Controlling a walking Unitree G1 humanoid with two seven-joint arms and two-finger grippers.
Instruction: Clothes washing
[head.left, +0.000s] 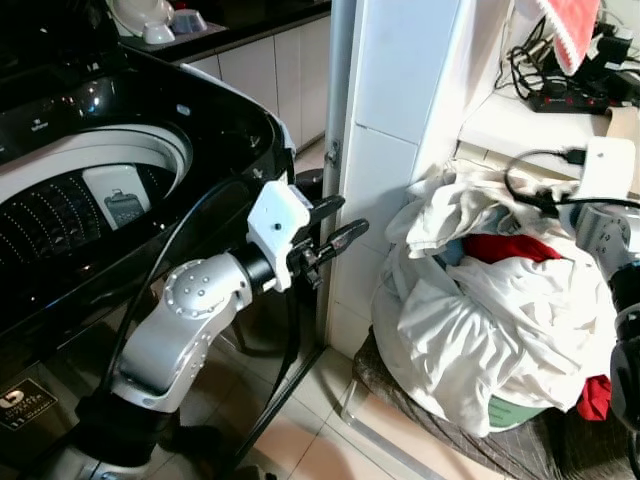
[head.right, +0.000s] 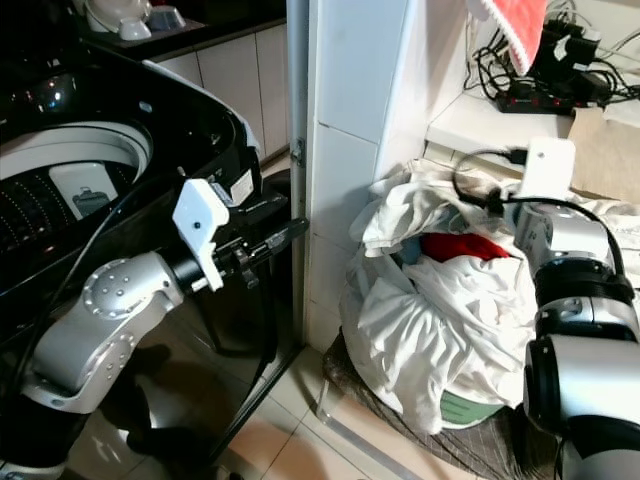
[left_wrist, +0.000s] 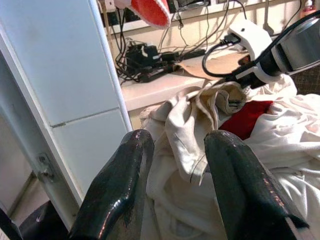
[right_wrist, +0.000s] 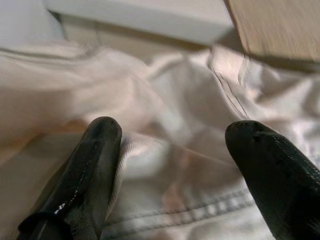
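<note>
Head views: the pile of white clothes (head.left: 470, 320) sits in a basket right of the washing machine (head.left: 110, 190). The left gripper (head.left: 330, 232) hangs between machine and pile, fingers apart, empty.

Right wrist view: the right gripper (right_wrist: 172, 165) spreads wide, just over the pile's white fabric.

**Operator:** How is exposure in the head views?

**Technician:** You get even, bright light on the white tiled wall (head.left: 390, 150) and the laundry pile (head.left: 480, 300). The washing machine (head.left: 130, 150) body stays dark, with small glare spots on its glossy rim.

**Operator:** And the wrist views?

**Technician:** Your left wrist view is sharp. Your right wrist view is soft: cloth (right_wrist: 170, 150) blurs, and the fingers (right_wrist: 95, 165) show faint highlights.
</note>
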